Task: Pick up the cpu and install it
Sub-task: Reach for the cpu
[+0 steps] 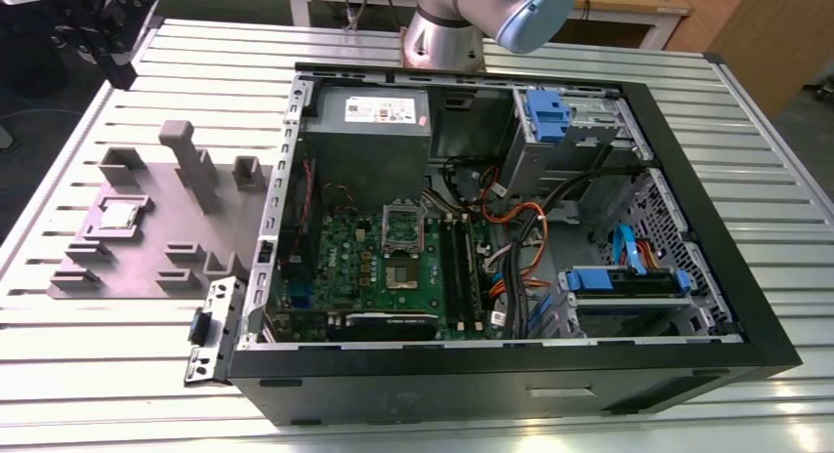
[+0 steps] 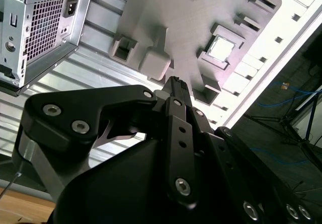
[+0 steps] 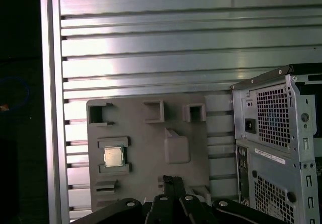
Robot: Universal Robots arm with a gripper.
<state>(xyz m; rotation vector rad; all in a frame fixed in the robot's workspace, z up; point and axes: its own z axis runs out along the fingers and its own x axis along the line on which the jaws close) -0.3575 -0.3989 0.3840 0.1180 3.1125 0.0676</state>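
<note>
Plainly, the black, metal-linked gripper (image 3: 169,179) (image 2: 176,81) has its two fingertips drawn together with nothing between them. It hangs in the air above a grey-purple moulded plate (image 3: 146,113) (image 2: 166,7) and touches nothing.

Nearest beneath the fingertips in both wrist views stands a rounded upright block (image 3: 176,146) (image 2: 155,63) of that plate. A little farther off, to one side of the gripper, lies the cpu (image 3: 113,156) (image 2: 221,48). It is a small flat square chip with a silver-grey metal top, seated level in a raised square frame on the plate and well clear of the fingers.

On the gripper's other side rises the perforated grey metal back of a black computer case (image 3: 271,133) (image 2: 40,27). Plate and case both rest on a table of ribbed aluminium slats (image 3: 176,43) (image 2: 100,38).

From the exterior view the cpu (image 1: 116,216) sits in its frame on the plate (image 1: 144,263), which lies on the table (image 1: 131,355) just beside the case (image 1: 521,394), on the exterior view's left. The case is open, with a large green circuit board (image 1: 391,277) inside. Beyond the case rises the silver arm (image 1: 450,33) with a pale blue joint cap.
</note>
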